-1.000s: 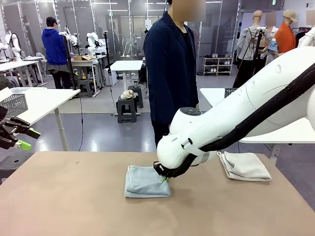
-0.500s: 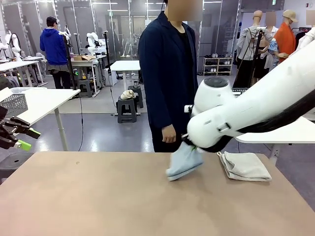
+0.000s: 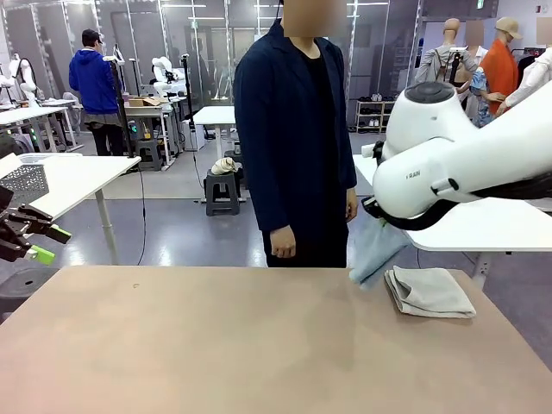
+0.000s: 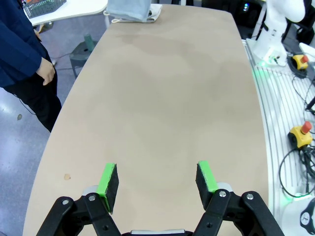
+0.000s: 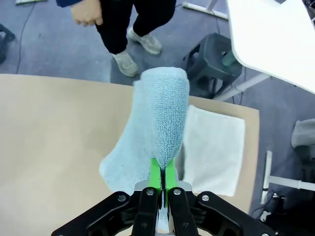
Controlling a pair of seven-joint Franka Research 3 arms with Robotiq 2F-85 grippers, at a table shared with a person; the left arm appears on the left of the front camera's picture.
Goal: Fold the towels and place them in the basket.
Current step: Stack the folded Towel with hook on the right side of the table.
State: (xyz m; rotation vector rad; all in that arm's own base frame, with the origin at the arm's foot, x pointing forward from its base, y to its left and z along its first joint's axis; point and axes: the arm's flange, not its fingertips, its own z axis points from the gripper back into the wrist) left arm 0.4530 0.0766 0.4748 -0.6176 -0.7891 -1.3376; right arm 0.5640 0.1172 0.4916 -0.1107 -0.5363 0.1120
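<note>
Over at 9 o'clock in the front view, the left gripper (image 3: 39, 244) hangs off the edge of the bench (image 3: 216, 345), fingers spread wide with nothing between them. Its wrist view confirms that: green pads (image 4: 108, 186) well apart, just bare tan bench top under them.

Dead centre, at 12 o'clock on the far side, a person (image 3: 293, 138) in a dark navy coat stands right against the bench edge, one hand (image 3: 282, 242) hanging loose by the side.

Moving on to about 3 o'clock, the right arm has the grey-blue towel (image 3: 373, 250) lifted clear of the bench, hanging from under its wrist. From the right wrist camera the right gripper (image 5: 162, 182) has its fingers pinched tight on a folded edge of that grey-blue towel, which droops away from the pads.

Just beside it, toward 4 o'clock, the cream towel (image 3: 429, 291) lies folded flat on the bench near the right edge. In the front view the hanging towel's lower corner hangs just left of its left edge, not quite touching it.
</note>
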